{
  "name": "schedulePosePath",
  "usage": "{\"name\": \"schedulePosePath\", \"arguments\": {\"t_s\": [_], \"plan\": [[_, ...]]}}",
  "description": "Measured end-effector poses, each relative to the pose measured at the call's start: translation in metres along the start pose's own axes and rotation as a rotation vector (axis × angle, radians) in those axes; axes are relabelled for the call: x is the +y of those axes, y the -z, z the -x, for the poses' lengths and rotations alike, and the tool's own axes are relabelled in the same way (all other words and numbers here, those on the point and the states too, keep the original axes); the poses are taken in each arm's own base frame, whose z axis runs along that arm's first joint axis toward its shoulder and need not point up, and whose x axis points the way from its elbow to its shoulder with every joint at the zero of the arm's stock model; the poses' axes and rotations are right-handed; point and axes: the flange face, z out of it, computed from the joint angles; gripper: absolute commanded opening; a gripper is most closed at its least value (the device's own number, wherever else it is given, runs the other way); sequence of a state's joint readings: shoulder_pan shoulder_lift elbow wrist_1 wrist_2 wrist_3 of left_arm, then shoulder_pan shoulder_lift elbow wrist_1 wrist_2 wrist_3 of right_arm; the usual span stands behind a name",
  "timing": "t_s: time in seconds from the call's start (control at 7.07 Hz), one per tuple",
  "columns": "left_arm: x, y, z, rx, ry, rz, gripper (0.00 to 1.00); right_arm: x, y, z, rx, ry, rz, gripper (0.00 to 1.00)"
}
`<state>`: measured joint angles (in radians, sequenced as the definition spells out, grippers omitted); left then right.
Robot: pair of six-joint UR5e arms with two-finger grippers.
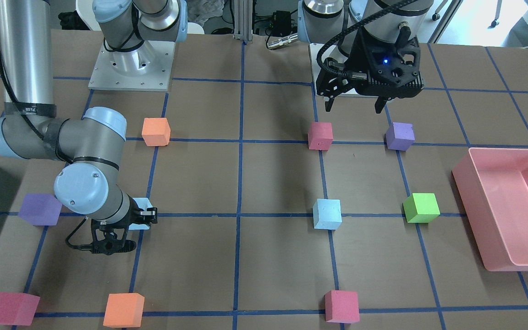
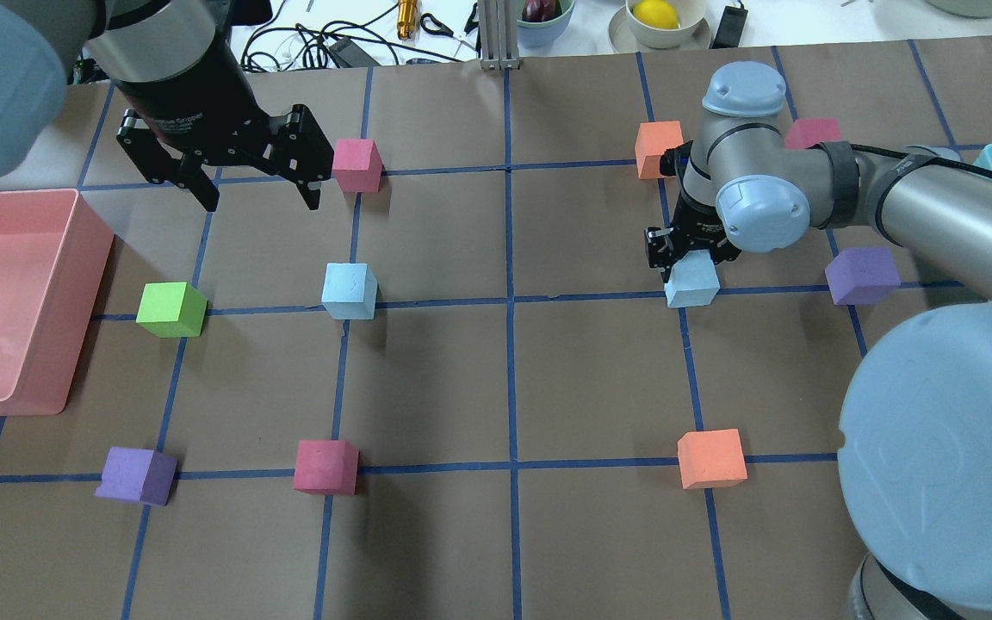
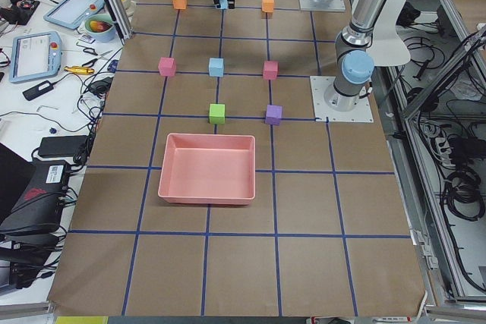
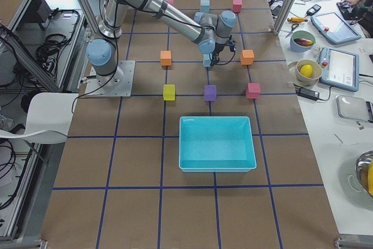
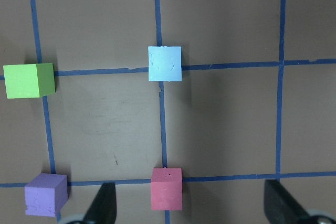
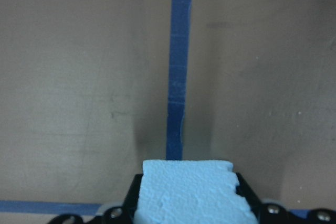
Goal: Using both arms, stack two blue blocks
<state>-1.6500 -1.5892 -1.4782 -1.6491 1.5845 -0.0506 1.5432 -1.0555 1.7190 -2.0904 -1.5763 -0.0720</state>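
Right arm [image 2: 806, 185]: it reaches out low over the table. Its right gripper [image 2: 685, 258] is closing on one blue block [image 2: 691, 282], which the wrist view shows sitting between the fingers. I cannot tell whether the block has left the paper.
Step in hand: this looks like the pickup. Lift straight up with the grip square so the rough foam does not twist, and get clear of the table before travelling.
Left arm [image 2: 169, 52]: it hangs above the far-side row with the left gripper [image 2: 262, 202] spread wide and holding nothing.
Pink bin [image 2: 91, 293]: it sits at the left arm's end of the table, well off any likely route.
Teal bin [image 4: 217, 166]: it sits at the right arm's end, also well apart.
Second blue block [image 2: 350, 290]: it rests flat on a tape crossing, free on all sides and just short of the left gripper.
Route between the blocks: the stretch of table between them holds no cube.
Likely obstruction: the left gripper itself could collide with the right arm if both close on the second blue block together.
Neighbours: the purple cube [image 2: 863, 275] and orange cube [image 2: 659, 149] are near the first blue block, and the green cube [image 2: 170, 309] and pink cube [image 2: 356, 164] flank the target.
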Motion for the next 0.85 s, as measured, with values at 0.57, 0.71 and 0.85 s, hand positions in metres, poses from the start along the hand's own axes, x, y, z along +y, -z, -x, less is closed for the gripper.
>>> {"name": "schedulePosePath", "arguments": {"t_s": [0.57,0.71,0.85], "plan": [[0.0,0.0,0.0,0.001,0.0,0.0,1.0,-0.029,0.057,0.026,-0.117,-0.065,-0.103,0.0],[0.0,0.0,0.0,0.001,0.001,0.001,1.0,-0.041,0.068,0.049,-0.142,-0.09,-0.121,0.0],[0.0,-0.001,0.0,0.001,0.001,0.003,1.0,-0.056,0.075,0.085,-0.153,-0.105,-0.139,0.0]]}}
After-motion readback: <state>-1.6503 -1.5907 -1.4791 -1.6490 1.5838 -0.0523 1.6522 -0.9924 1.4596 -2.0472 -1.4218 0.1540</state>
